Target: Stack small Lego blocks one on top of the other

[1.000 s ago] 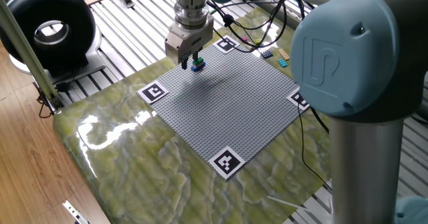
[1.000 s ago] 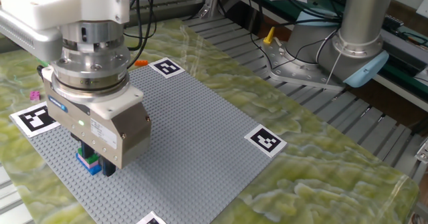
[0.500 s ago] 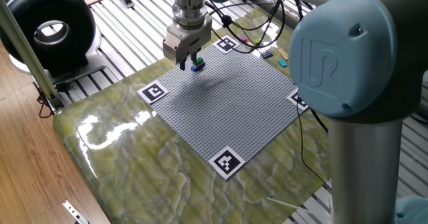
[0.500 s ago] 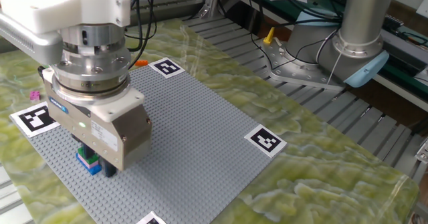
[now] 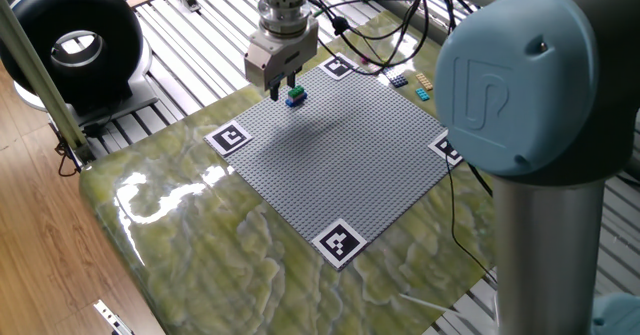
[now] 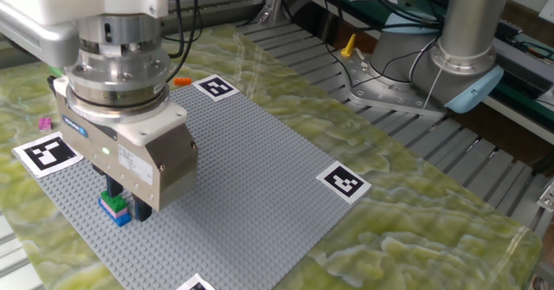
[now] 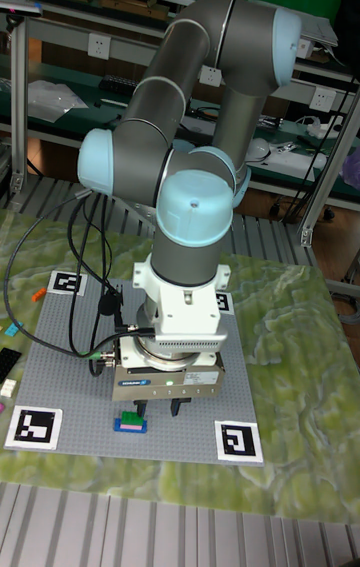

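A short stack of small Lego blocks stands on the grey baseplate, green on top, pink beneath, blue at the bottom. The same stack sits near the middle of the plate's far left edge, and it shows again as the stack near the front edge. My gripper hangs just above and beside the stack, fingers apart and holding nothing. In the tall fixed view the gripper shows a bare gap between its two dark fingers. The gripper is clear of the bricks.
Loose bricks lie off the plate: dark blue, yellow and cyan; pink and orange. Marker tags sit at the plate corners. Cables trail behind the plate, and the arm's base column stands at the right.
The gripper has lifted a little off the stack, which stays standing on the baseplate. More of the stack now shows beside the fingers.
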Controlling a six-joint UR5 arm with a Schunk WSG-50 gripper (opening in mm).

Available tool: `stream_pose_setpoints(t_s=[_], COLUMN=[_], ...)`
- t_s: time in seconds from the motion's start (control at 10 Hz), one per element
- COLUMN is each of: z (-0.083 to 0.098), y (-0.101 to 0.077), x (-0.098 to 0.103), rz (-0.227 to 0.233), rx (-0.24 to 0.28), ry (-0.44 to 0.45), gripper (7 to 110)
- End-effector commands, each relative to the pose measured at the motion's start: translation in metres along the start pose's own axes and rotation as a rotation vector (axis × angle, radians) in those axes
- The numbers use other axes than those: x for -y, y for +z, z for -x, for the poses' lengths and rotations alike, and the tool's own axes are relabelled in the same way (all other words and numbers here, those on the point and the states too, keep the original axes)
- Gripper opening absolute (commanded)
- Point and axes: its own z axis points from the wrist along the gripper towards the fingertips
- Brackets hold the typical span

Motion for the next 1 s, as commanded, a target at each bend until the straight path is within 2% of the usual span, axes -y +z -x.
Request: stream_pose_setpoints(t_s=[0.0, 0.2, 0.3, 0.5, 0.6, 0.8, 0.9], z=[-0.003, -0.018, -0.022, -0.030, -0.031, -0.032, -0.038], y=[-0.010, -0.019, -0.021, -0.022, -0.022, -0.024, -0.024], x=[0.010, 0.023, 0.023, 0.021, 0.020, 0.020, 0.019], rz=[0.000, -0.033, -0.041, -0.036, -0.036, -0.037, -0.044], rx=[0.011, 0.005, 0.004, -0.015, -0.018, 0.007, 0.027], ry=[-0.002, -0.013, 0.008, 0.032, 0.018, -0.037, -0.063], gripper=[44, 44, 22, 22, 22, 22, 7])
